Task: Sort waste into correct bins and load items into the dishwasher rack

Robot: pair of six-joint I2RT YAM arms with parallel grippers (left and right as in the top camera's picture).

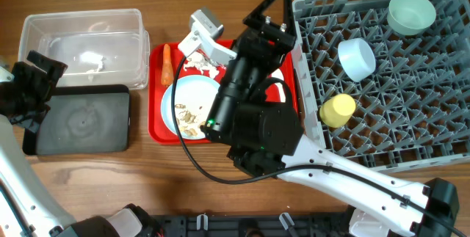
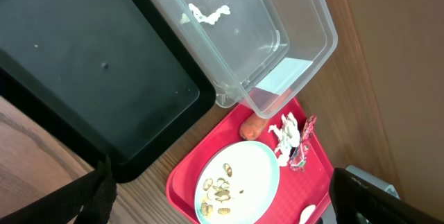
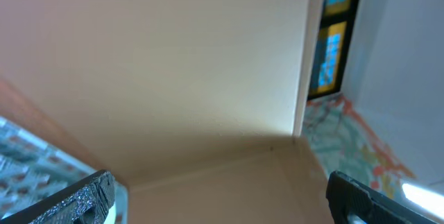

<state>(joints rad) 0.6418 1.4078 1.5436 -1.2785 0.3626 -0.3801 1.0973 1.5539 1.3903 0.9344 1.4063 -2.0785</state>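
Right gripper [image 3: 218, 193] is spread wide and empty, tilted over the far end of the red tray [image 1: 156, 130] mid-counter, near the crumpled tissue [image 1: 197, 62] — carrot [image 1: 167, 62] beside it, seeded plate [image 1: 192, 94] nearer. Left gripper [image 2: 222, 200], equally wide and empty, hovers by the black tray [image 1: 84, 119] at the left edge. Waste sorting looks to be in hand — next, likely lowering onto the tissue and closing.

Clear tub [image 2: 305, 17]: glossy, see-through plastic. Black tray [image 2: 83, 71]: matt plastic. Table [image 1: 110, 186]: smooth wood grain; rack [image 1: 411, 105]: grey moulded plastic.

Overhead top-down, left wrist downward, right wrist sideways
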